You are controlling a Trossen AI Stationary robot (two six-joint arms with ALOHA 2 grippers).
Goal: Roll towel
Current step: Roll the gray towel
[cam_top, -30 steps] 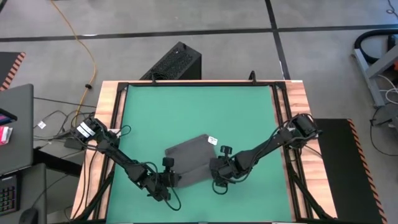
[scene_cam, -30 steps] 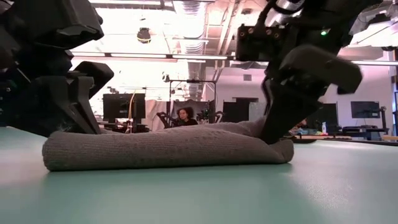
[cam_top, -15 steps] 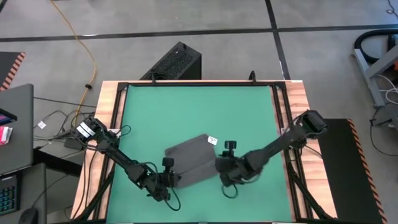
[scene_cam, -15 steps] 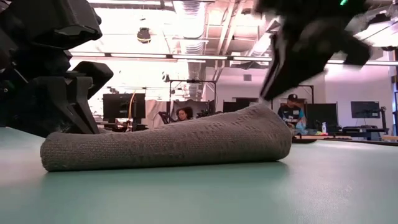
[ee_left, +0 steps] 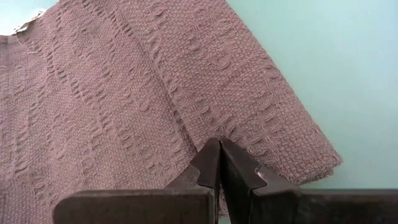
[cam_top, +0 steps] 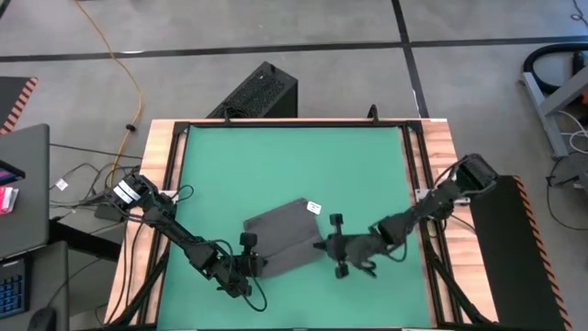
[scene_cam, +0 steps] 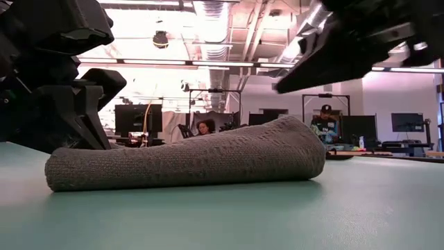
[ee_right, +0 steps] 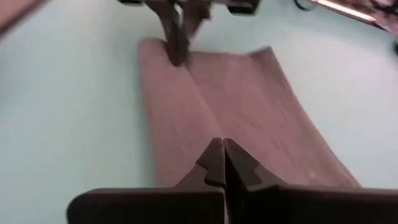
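While the towel (cam_top: 283, 236) lies part-rolled at lower centre of the desk (cam_top: 294, 165), the left gripper (cam_top: 257, 266) pins its lower-left end, jaws together, seemingly as an anchor; the right gripper (cam_top: 322, 246) hangs beside it, jaws together, empty.

Legible text, labels, brands, numbers, signs: none found in any view. The small white tag (cam_top: 313, 207) on the towel (cam_top: 283, 236), centre of the high view, is too small to show any print. Monitors (scene_cam: 130, 119) in the room beyond the table, left of centre in the low view, show no readable characters.
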